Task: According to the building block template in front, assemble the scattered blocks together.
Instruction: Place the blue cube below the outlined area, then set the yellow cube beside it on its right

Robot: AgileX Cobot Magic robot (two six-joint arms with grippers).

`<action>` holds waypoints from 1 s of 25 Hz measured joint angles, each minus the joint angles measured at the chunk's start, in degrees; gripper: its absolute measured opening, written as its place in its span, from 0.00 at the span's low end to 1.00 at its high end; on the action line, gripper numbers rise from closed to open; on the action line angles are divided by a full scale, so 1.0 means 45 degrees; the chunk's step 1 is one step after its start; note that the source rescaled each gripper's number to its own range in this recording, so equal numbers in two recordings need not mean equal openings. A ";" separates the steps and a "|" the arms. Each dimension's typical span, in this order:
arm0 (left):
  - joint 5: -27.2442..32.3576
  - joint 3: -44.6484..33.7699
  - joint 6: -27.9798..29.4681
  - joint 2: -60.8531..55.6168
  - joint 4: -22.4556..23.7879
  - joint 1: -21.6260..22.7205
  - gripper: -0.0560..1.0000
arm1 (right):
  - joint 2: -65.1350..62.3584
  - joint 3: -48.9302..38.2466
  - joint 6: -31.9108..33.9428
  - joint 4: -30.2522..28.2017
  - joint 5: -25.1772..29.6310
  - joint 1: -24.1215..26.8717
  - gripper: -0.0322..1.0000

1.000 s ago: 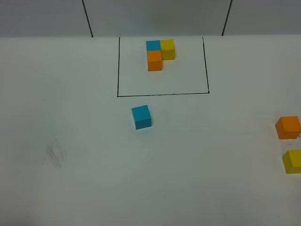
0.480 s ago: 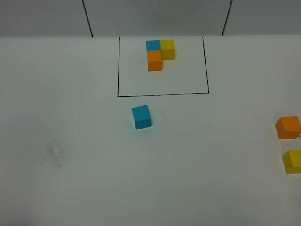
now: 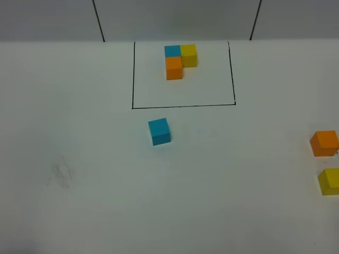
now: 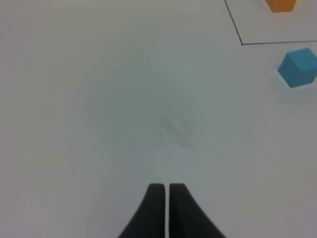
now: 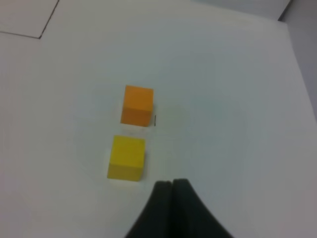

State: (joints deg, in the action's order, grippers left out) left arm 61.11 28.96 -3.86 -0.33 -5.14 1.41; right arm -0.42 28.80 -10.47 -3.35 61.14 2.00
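1. Blue, yellow and orange cubes form the template (image 3: 177, 61), an L-shaped trio pressed together. The blue one is at the far corner, the yellow one touches its right side, and the orange one touches its near side.
2. The template sits on the desk (image 3: 95, 159) inside a thin black outline (image 3: 183, 106), in the far part of that frame and well apart from its near line.
3. The loose blue cube (image 3: 159, 131) lies just outside the near line of the outline, near its left corner, and is turned slightly askew to the line.
4. The loose orange cube (image 3: 324, 143) rests far off at the right edge of the high view, well apart from the blue one.
5. The loose yellow cube (image 3: 329, 181) lies just in front of the orange one, close to it but not touching, and is partly cut off by the edge of the picture.
6. The left hand (image 4: 165, 191) is clenched with its two dark fingers pressed together and nothing between them. It hangs over bare desk near a faint grey smudge (image 4: 176, 126), and the loose blue cube is off to one side.
7. The right hand (image 5: 172, 186) is likewise clenched and empty. It hovers high over the desk, well short of the loose yellow cube, and the orange cube is beyond.
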 joint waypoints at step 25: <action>0.0000 0.0000 0.0000 0.0000 0.0000 0.0000 0.05 | 0.0000 0.0000 0.0000 0.0000 0.0000 0.0000 0.03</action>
State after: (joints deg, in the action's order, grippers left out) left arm 61.11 28.96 -3.86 -0.33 -5.14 1.41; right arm -0.42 28.80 -10.47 -3.35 61.14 2.00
